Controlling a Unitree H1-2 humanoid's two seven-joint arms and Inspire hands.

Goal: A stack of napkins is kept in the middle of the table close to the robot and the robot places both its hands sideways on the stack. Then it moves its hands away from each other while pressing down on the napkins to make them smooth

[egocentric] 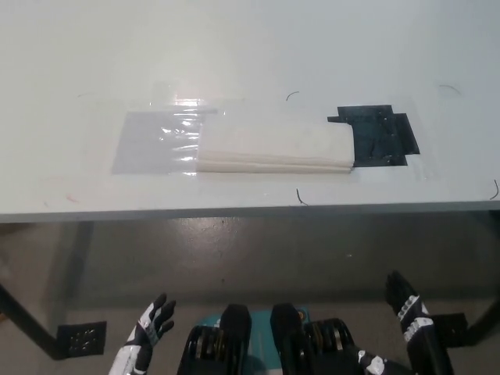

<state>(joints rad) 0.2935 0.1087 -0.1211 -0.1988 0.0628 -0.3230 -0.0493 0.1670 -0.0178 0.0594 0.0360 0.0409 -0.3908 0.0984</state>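
The left hand (150,326) hangs low, below the table edge, fingers spread and holding nothing. The right hand (408,303) is likewise low on the other side, fingers straight and slightly apart, empty. Well above both, the napkins (275,148) lie on the table (250,47), beside a clear film (156,143), touching black tape (379,134). No writing can be read.

no readable text, label or number shows anywhere here.
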